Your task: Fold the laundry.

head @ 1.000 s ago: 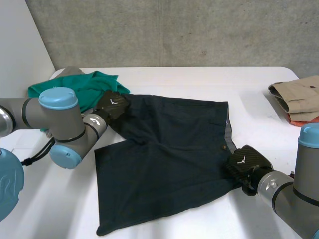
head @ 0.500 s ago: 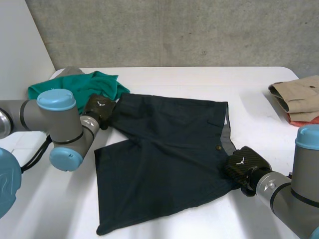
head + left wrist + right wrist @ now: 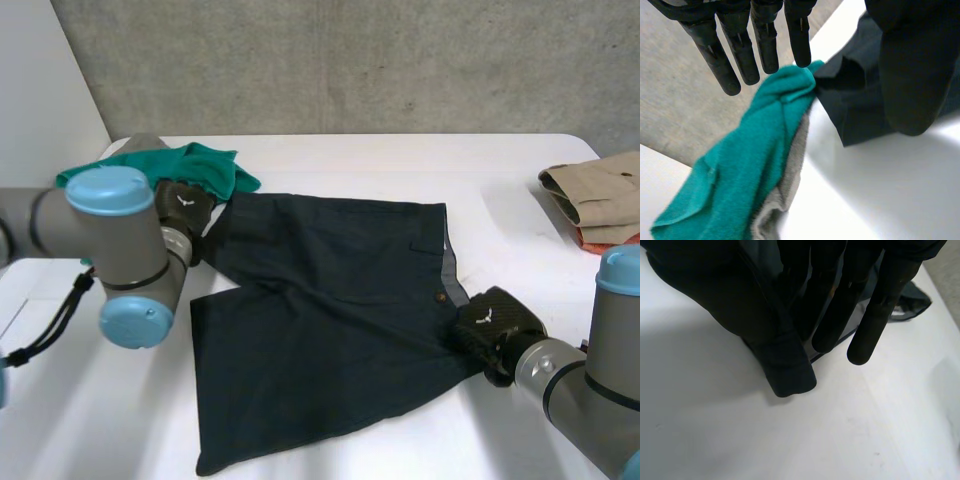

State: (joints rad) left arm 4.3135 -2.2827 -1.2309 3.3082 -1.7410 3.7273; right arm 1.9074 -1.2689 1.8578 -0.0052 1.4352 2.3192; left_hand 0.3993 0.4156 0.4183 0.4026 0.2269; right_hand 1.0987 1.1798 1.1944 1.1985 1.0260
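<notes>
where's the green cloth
In the head view, the green cloth lies at the far left of the table, just beyond the left hand and beside the dark shorts.

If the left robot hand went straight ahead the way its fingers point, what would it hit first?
Probably the green cloth: the straight fingers of the left robot hand aim at its fold, just short of it. The shorts lie to the thumb side. Depth is unclear.

Shorts [image 3: 320,310] lie in the middle of the table [image 3: 350,160] — a towel [image 3: 205,165] behind their left corner, folded clothes [image 3: 600,190] well apart at the right edge. The left hand [image 3: 185,205] sits beside that corner, the right hand [image 3: 497,325] at the shorts' right edge.
</notes>
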